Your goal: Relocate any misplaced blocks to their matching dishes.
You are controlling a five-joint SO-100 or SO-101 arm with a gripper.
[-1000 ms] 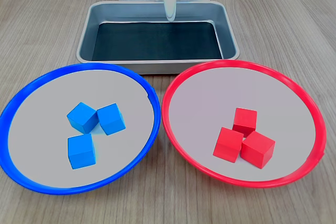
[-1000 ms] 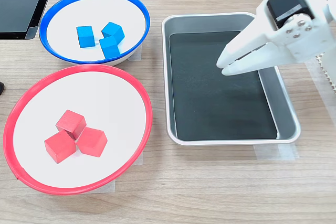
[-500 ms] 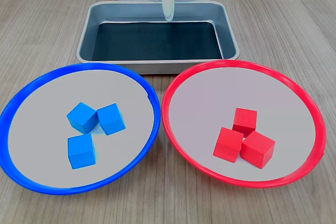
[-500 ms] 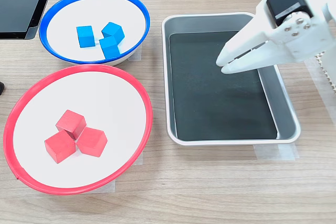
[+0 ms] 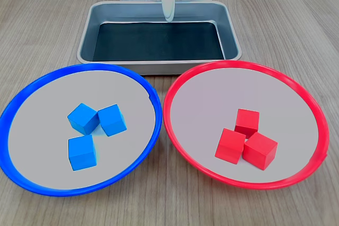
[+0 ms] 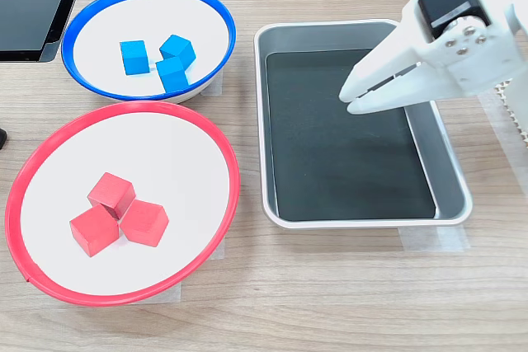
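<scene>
1. The white plastic gripper point(image 6: 351, 98) hangs above the rectangular silver metal tray with a dark bottom point(image 6: 450, 212), its jaws nearly together and holding nothing.
2. Three glossy blue cubes point(image 5: 91, 127) sit clustered in the round grey plate with a bright blue rim point(image 5: 32, 86); in the second exterior view the same cubes point(image 6: 161, 58) lie near that plate's middle.
3. Three glossy red cubes point(image 5: 245, 140) huddle, touching, in the round grey plate with a bright red rim point(image 5: 296, 86).
4. The tray holds no cube, and none shows on the wooden table point(image 5: 47, 14).
5. The sorting looks finished; probably only a retreat to rest remains, needing no grasp.
</scene>
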